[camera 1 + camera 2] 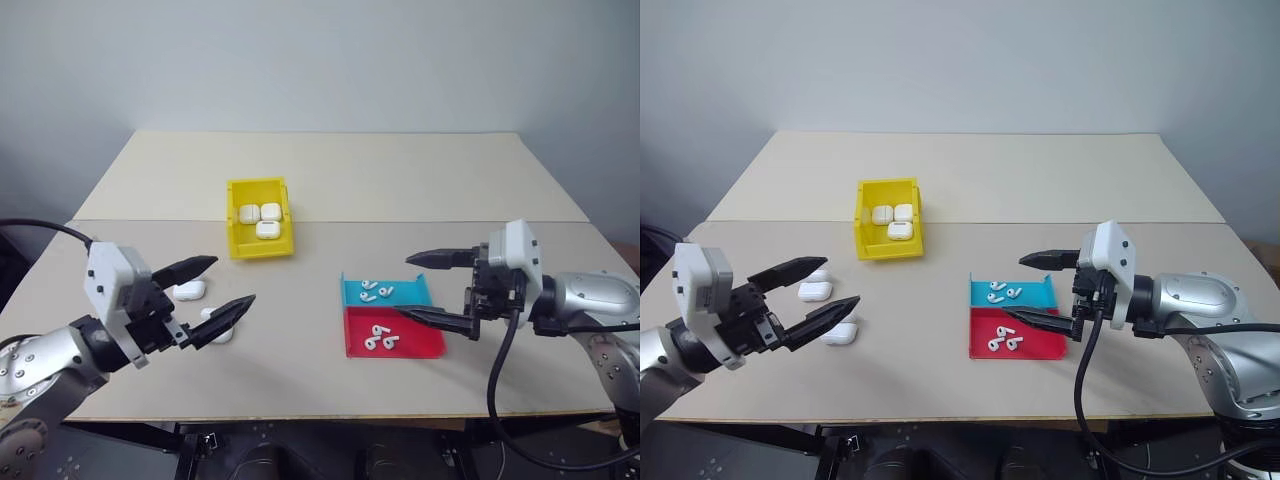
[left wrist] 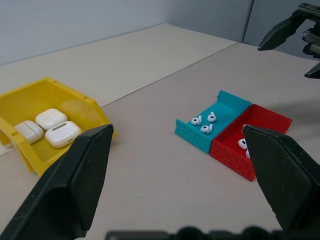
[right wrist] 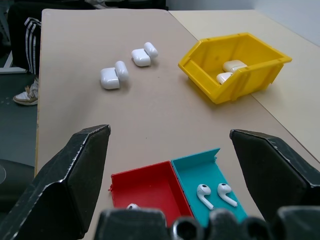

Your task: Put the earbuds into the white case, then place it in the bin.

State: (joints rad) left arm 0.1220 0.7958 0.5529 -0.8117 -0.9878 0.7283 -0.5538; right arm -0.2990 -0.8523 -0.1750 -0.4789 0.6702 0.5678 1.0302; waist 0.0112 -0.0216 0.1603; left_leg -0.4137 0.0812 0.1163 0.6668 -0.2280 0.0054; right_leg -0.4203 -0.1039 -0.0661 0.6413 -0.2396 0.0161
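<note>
Overhead, in the head view, the left gripper (image 1: 214,285) hangs lower left with fingers spread and empty over two open white cases (image 1: 190,290); the right gripper (image 1: 428,287), equally wide, flanks the blue tray (image 1: 418,291) and red tray (image 1: 425,345) of earbuds (image 1: 377,338), likely poised to pick. From the wrists, the yellow bin (image 2: 95,112) sits mid-left holding three closed cases (image 2: 62,134); both worktop cases (image 3: 114,75) lie upper left.
</note>
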